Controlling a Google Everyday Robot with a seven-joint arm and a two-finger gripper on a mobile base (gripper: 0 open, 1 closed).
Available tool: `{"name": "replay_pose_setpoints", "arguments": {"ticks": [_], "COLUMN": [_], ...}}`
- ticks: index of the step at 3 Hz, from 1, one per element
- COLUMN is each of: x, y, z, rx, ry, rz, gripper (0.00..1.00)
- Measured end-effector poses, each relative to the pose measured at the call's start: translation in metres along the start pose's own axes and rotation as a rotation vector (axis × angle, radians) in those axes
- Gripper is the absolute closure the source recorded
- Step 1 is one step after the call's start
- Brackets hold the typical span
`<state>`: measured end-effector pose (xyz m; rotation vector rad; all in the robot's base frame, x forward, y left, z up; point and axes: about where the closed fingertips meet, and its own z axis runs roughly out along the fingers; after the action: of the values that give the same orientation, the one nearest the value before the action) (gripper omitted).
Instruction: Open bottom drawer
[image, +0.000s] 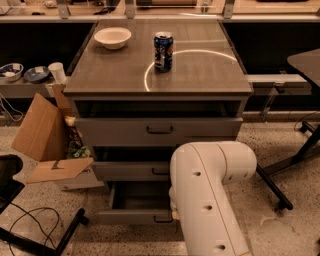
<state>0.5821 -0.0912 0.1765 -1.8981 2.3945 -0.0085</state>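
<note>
Three drawers in the cabinet (150, 75). The bottom drawer (131, 216) is pulled out, grey tray showing, its front fwd of the two above. The gripper (173, 215) is at the drawer's handle (162, 219), right end, mostly hidden behind the white arm (210, 195); probably touching it, but grip can't be told. On top: bowl (112, 37) at back-left corner, can (163, 51) approx. centre.
</note>
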Motion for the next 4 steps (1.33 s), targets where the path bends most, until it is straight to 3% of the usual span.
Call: {"name": "replay_pose_setpoints", "arguments": {"ticks": [1, 2, 3, 4], "x": [0.004, 0.013, 0.013, 0.035], "y": [0.000, 0.027, 0.027, 0.055], "z": [-0.003, -0.001, -0.006, -0.008], "rx": [0.000, -0.021, -0.021, -0.065], "ry": [0.000, -0.020, -0.020, 0.016], "rz": [0.000, 0.007, 0.007, 0.031], "gripper": [1.00, 1.00, 1.00, 1.00]}}
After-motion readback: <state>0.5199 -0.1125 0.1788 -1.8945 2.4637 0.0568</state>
